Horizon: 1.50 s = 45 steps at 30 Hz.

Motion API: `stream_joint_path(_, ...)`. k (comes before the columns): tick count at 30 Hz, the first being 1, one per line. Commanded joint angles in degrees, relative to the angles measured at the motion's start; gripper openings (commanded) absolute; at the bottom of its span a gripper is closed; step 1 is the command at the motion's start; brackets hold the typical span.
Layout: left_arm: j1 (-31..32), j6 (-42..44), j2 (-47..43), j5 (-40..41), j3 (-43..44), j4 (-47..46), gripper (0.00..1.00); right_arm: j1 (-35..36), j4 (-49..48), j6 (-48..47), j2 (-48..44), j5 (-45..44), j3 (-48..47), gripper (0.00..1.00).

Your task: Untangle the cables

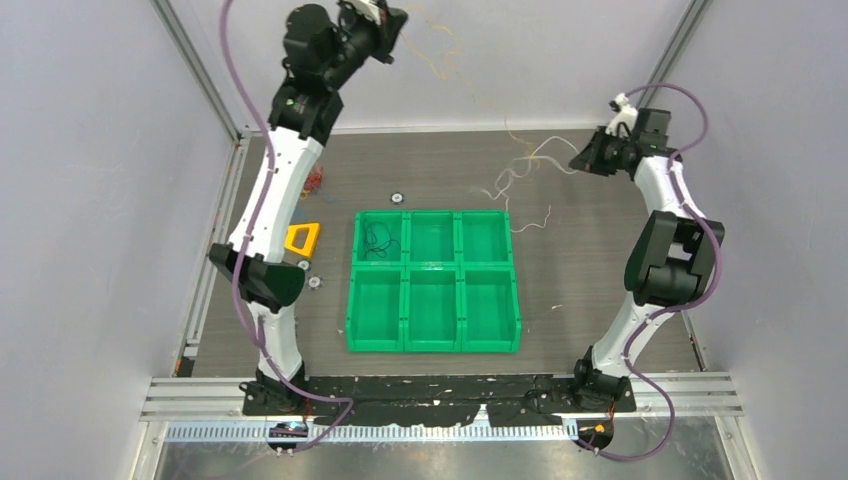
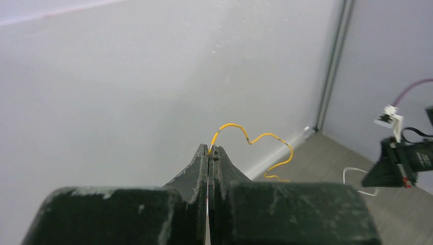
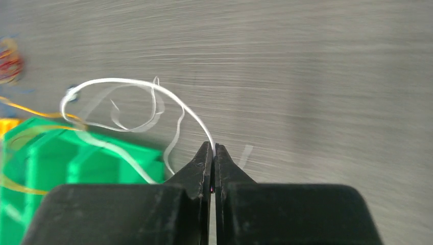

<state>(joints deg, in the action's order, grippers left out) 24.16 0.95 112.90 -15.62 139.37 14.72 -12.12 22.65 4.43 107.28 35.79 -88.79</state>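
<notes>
Up high, well behind and above the green tray (image 1: 435,212), the left gripper (image 2: 212,149) has its jaws pressed together on the yellow-orange cable (image 2: 255,138); that wire curls away from the tips in two humps and drops toward the table (image 1: 600,290) beyond the tray's far edge; the right gripper (image 3: 213,148) sits low off the tray's far right corner, jaws pinched tight on the white cable (image 3: 127,84); the white strand arcs up out of the tips, loops over itself and trails back toward the tray; yellow and white strands mingle on the table just behind that far right corner; a thin black cable (image 1: 377,238) lies coiled in the tray's far left compartment; a small red tangle (image 1: 315,182) lies left of and behind the tray; a yellow triangular piece (image 1: 302,238) lies just left of the tray; a small white disc (image 1: 397,198) rests just behind its far edge.
</notes>
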Motion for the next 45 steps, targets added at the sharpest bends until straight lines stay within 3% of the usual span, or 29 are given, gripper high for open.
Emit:
stream_joint_path(1,-1.10,0.68,-5.88,2.30,2.56,-4.05,0.00,-2.17,5.74,-9.22,0.33,-10.79,-2.71,0.05)
stream_joint_path(7,-1.74,1.37,-10.66,1.91,-1.43,-5.25,0.00,-3.28,5.93,-10.01,-0.14,-13.70,-4.99,0.05)
stream_joint_path(18,-6.51,-2.40,-14.57,5.08,2.60,-5.55,0.00,-5.43,11.13,-18.91,3.40,-22.06,-4.98,0.05)
stream_joint_path(26,-7.55,-3.39,-17.77,4.10,-0.46,-4.26,0.00,-6.35,11.84,-19.80,3.92,-21.67,-5.31,0.05)
stream_joint_path(34,-10.75,-2.52,-18.16,7.35,0.89,-2.69,0.00,-7.47,11.31,-25.50,6.68,-32.44,-5.18,0.05)
stream_joint_path(45,-23.47,2.46,-16.15,18.40,-2.58,2.09,0.00,-13.01,8.32,-32.85,8.29,-42.99,-6.41,0.06)
